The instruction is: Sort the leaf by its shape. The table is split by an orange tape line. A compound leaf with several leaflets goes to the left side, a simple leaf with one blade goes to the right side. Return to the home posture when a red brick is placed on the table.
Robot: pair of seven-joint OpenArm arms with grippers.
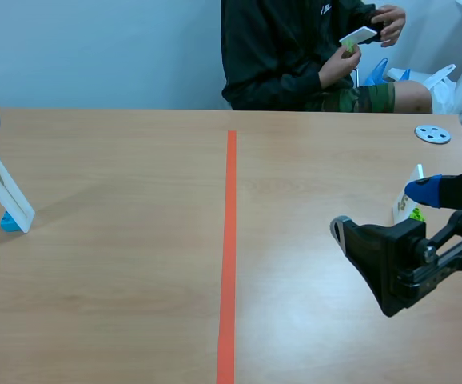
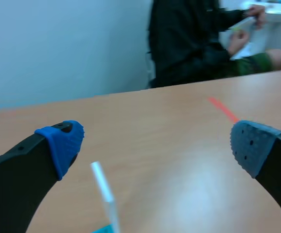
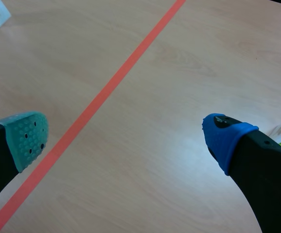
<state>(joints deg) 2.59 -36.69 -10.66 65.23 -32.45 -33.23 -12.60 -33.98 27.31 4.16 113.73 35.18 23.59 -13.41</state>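
both the left hand [image 2: 155, 145] and right hand [image 3: 126, 138] gape wide, gripping nothing.

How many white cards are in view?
3. The first card is on a blue base left of the tape; the second card, on a green base at the right, is partly behind the right gripper; the third card, in a person's hands.

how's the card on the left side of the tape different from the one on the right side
The left card stands on a blue base; the right card on a green base. The left card leans in plain view; the right card is partly hidden behind the right gripper. Both are white and ungripped.
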